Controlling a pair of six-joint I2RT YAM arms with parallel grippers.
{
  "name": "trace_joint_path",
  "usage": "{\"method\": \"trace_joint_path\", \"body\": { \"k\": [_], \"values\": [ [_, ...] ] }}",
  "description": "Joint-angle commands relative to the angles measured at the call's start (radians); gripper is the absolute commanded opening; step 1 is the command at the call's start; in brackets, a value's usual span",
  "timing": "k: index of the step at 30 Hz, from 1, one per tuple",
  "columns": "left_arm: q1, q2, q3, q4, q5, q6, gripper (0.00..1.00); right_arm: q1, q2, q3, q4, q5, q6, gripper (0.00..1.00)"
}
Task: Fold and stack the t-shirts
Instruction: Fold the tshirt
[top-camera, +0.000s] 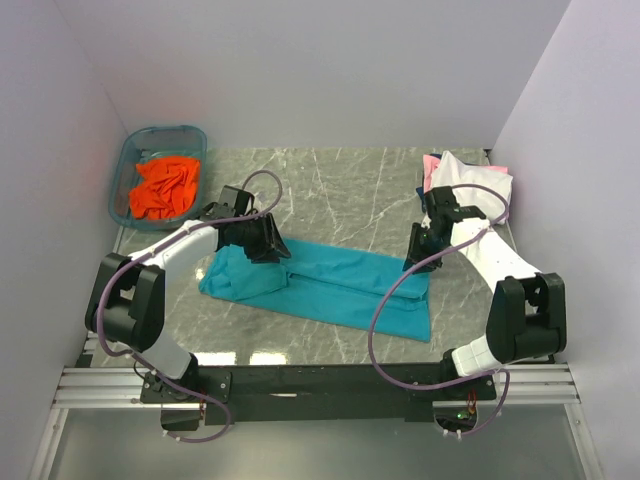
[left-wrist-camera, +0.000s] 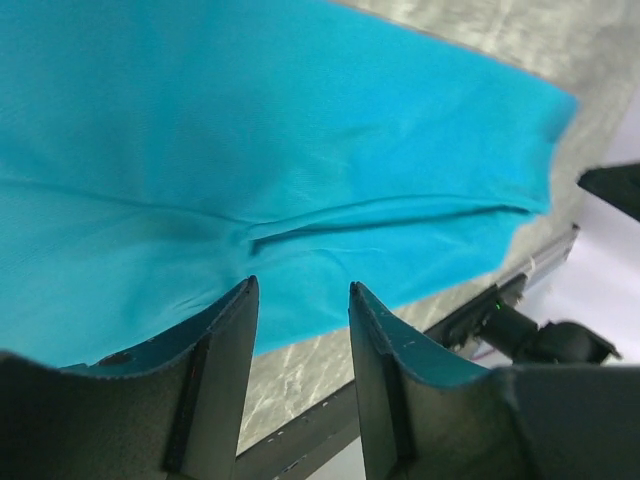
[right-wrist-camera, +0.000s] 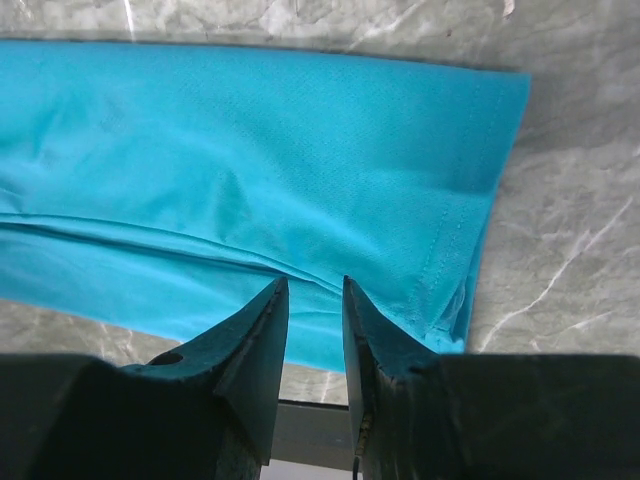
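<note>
Marble table (top-camera: 350, 190); teal t-shirt (top-camera: 340, 285) near front edge; left gripper (left-wrist-camera: 302, 285) jaws parted, right gripper (right-wrist-camera: 314, 282) narrow.

1. Both arms stand on a black mounting rail (top-camera: 320, 382). The left arm (top-camera: 175, 250) and right arm (top-camera: 495, 258) have smooth, rounded white link shells.
2. Just above the rail, each arm carries a bulky black joint housing: the left housing (top-camera: 125, 300) and the right housing (top-camera: 525, 315).
3. Thin mauve-grey wiring runs up from the rail in loose loops: the left cable (top-camera: 262, 182) and the right cable (top-camera: 375, 330).
4. Farthest from the rail, the left claw (top-camera: 262, 240) and right claw (top-camera: 418, 250) are matte black.
5. Seen close in the wrist views, the fingers (left-wrist-camera: 225, 340) are dark wedges that taper to thin tips. One finger of each claw has a small round hole near its root.
</note>
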Motion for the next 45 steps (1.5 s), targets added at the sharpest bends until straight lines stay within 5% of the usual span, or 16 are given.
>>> {"method": "trace_joint_path", "body": {
  "k": [1,30,45],
  "values": [
    [0.003,-0.033,0.004,-0.044,-0.091,-0.021,0.47,0.013,0.013,0.020,0.003,-0.031,-0.010,0.35],
    [0.017,0.167,-0.005,-0.071,-0.288,-0.002,0.45,0.024,0.061,-0.226,0.061,-0.003,-0.017,0.32],
    [0.014,0.506,0.393,-0.166,-0.350,0.142,0.41,0.079,0.029,-0.257,0.040,-0.024,0.018,0.32]
  ]
}}
